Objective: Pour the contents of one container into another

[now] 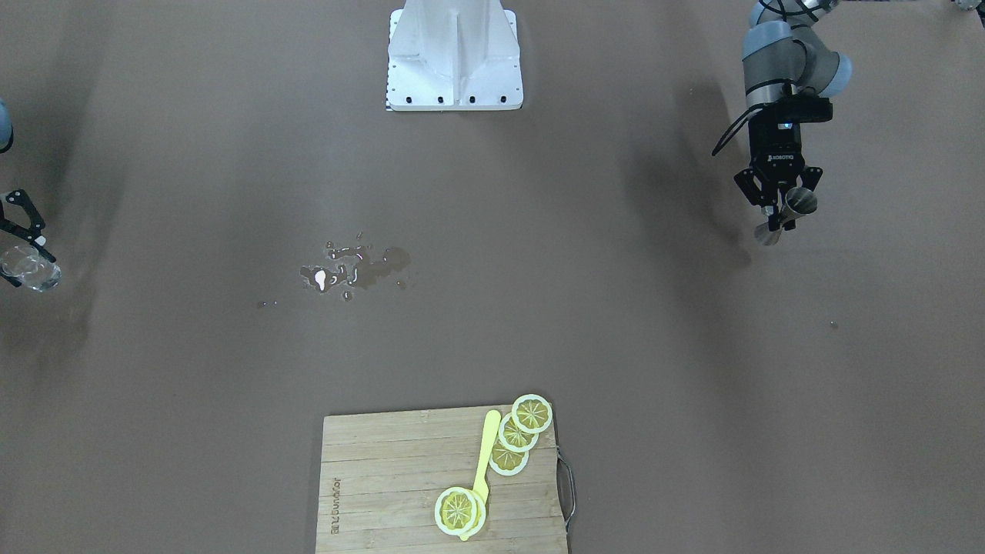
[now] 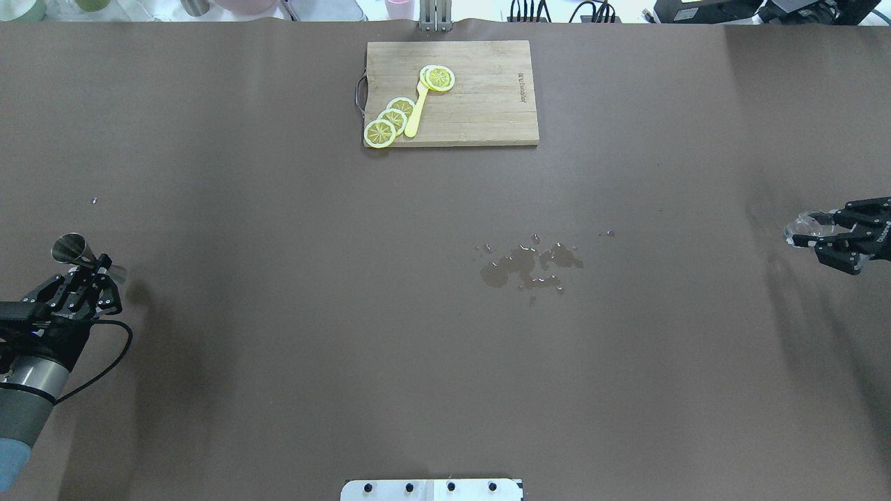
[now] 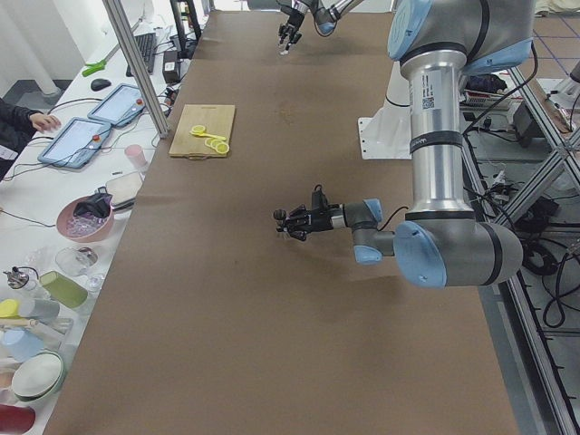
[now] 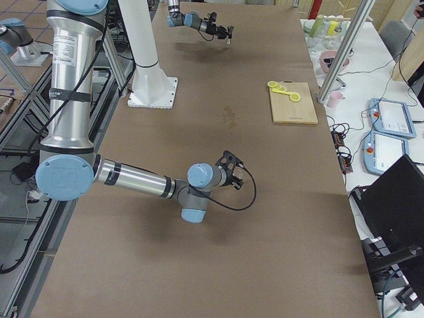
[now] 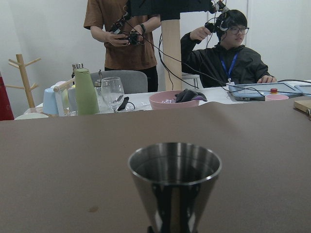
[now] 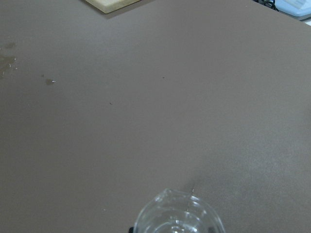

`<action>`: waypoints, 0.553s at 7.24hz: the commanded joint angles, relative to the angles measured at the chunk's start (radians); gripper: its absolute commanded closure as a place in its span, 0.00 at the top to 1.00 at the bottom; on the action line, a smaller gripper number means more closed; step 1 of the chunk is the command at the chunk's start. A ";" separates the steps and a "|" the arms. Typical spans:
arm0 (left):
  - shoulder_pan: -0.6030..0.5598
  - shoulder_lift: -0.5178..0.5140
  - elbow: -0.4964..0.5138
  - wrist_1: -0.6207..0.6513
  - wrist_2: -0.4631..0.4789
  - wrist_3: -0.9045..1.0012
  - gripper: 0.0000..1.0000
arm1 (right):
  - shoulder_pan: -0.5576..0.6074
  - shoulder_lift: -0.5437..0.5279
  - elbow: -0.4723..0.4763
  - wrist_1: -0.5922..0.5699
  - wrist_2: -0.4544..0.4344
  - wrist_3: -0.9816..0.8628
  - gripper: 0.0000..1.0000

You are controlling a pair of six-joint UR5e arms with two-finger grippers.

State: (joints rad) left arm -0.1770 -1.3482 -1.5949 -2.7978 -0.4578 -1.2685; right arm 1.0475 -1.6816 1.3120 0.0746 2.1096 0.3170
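Observation:
The grey steel jigger [image 2: 72,248] is clamped at its narrow waist by my left gripper [image 2: 97,266], which is shut on it above the table's left end. Seen from the front, the jigger [image 1: 800,203] leans in the left gripper [image 1: 781,213]. The left wrist view shows its open cone [image 5: 174,177], mouth up. At the far right end, my right gripper [image 2: 816,231] is shut on the small clear glass cup [image 2: 800,228]. That cup [image 1: 31,269] also appears at the left edge of the front view and low in the right wrist view as the cup [image 6: 177,217].
A spill of liquid [image 2: 532,264] wets the middle of the brown table. A wooden cutting board [image 2: 487,104] at the far side carries lemon slices [image 2: 390,122] and a yellow utensil [image 2: 416,111]. The robot's white base [image 1: 454,58] stands mid-table on the near side. Operators and dishes are beyond the far edge.

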 commanded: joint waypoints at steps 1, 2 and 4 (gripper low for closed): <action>0.002 -0.005 0.016 0.003 0.001 -0.029 0.00 | -0.004 0.002 -0.011 0.001 0.010 -0.001 0.00; 0.002 -0.014 0.036 0.001 0.008 -0.029 0.00 | -0.007 0.000 -0.028 0.004 0.012 -0.006 0.00; 0.002 -0.017 0.047 0.003 0.008 -0.028 0.00 | -0.018 0.007 -0.074 0.056 0.012 -0.004 0.00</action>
State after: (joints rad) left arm -0.1750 -1.3623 -1.5556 -2.7953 -0.4504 -1.2962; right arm 1.0354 -1.6783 1.2649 0.1022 2.1209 0.3125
